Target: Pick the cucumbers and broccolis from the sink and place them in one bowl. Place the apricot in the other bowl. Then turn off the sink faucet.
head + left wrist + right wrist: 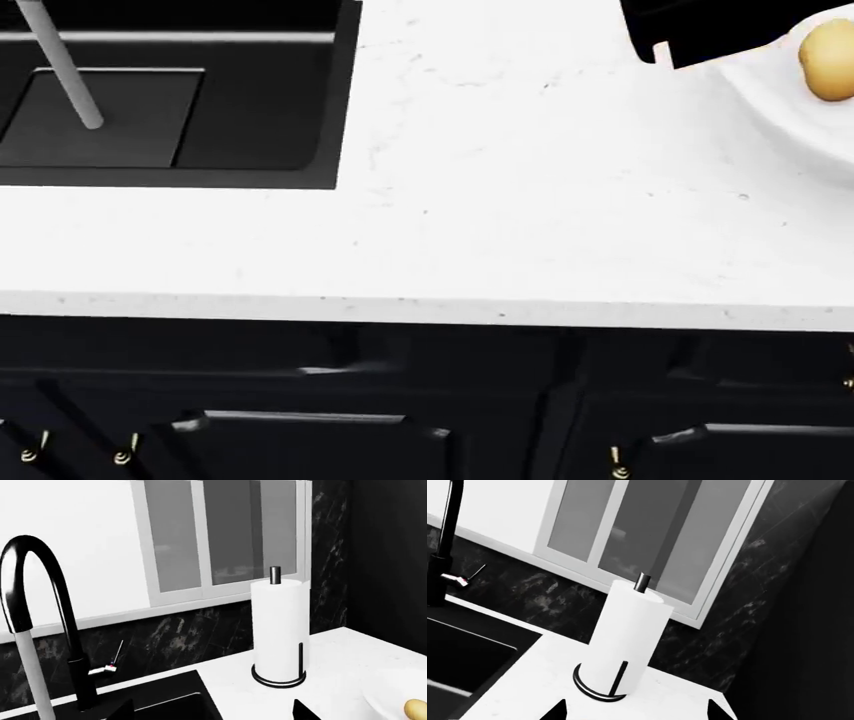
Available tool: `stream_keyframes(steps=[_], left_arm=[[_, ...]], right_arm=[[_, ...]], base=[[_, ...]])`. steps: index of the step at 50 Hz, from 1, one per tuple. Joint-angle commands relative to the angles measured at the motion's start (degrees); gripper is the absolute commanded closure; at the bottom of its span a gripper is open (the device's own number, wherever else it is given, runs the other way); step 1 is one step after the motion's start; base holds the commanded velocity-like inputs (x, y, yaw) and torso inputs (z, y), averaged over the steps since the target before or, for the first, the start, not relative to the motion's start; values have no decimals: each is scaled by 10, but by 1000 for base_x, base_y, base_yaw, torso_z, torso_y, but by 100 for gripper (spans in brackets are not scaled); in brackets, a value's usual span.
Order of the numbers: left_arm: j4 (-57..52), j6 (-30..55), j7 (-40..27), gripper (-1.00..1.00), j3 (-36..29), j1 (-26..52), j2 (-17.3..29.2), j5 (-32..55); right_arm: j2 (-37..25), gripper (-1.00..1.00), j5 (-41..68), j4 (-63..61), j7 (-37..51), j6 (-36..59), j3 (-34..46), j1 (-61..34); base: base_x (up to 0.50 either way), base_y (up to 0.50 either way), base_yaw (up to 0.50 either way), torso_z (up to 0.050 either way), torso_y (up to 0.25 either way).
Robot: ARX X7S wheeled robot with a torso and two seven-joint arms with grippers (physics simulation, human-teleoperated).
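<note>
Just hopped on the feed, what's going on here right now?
Neither gripper holds anything in these views. Water runs from the black faucet into the sink, so that step is not done. The apricot sits in a white bowl on the counter. A paper towel roll stands beside the sink. No cucumbers or broccoli are in view.

We can read no text, label, brand, number or sign on anything in these three views; every surface we see is unmarked.
</note>
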State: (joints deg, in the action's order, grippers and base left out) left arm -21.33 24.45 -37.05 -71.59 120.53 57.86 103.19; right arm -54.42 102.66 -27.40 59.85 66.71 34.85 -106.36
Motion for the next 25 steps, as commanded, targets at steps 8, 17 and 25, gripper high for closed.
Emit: stream_keyframes(steps=[8, 17, 25], left_arm=[[14, 1, 24, -100, 18, -12, 4, -10], [17, -3, 26, -100, 18, -25, 6, -15], [20, 0, 27, -100, 18, -28, 7, -16]], right_arm=[[21, -100, -19, 7, -14, -3, -10, -2], [21, -100, -17, 5, -12, -7, -10, 2], [27, -100, -23, 11, -16, -7, -6, -1]], base=[[0, 500, 0, 0, 0], [0, 500, 0, 0, 0], [0, 500, 0, 0, 0]])
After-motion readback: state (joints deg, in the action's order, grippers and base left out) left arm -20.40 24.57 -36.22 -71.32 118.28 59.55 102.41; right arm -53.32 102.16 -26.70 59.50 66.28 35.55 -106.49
